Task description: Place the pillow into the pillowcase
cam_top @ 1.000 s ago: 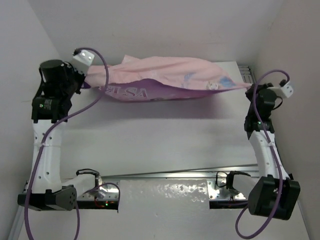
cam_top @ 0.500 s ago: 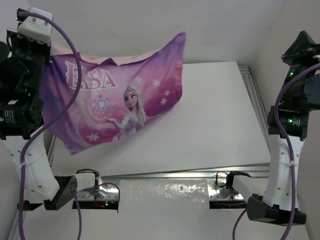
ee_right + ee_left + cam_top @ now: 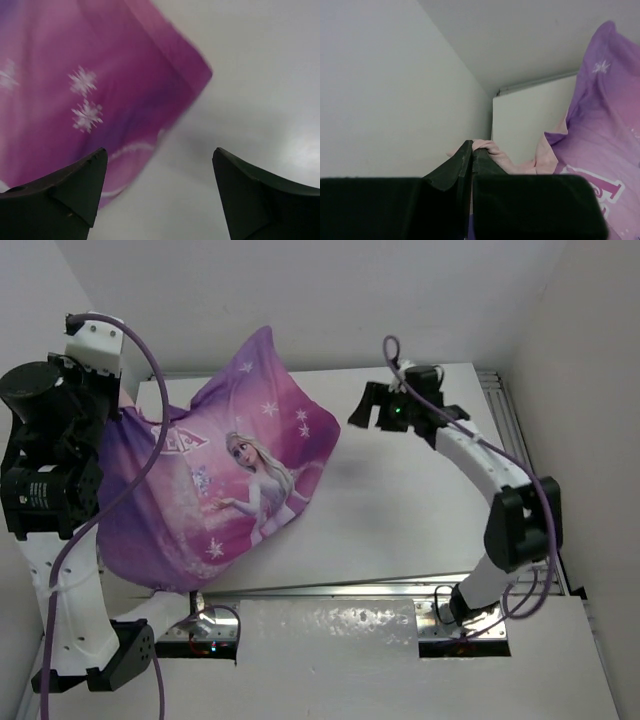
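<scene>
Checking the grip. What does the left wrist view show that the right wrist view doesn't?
Left wrist only: the left gripper shut on the pillowcase's pale pink edge, and part of its white lettering. Right wrist only: the right gripper open and empty, and white snowflakes on the fabric. Both: the purple pillowcase and the white table.
</scene>
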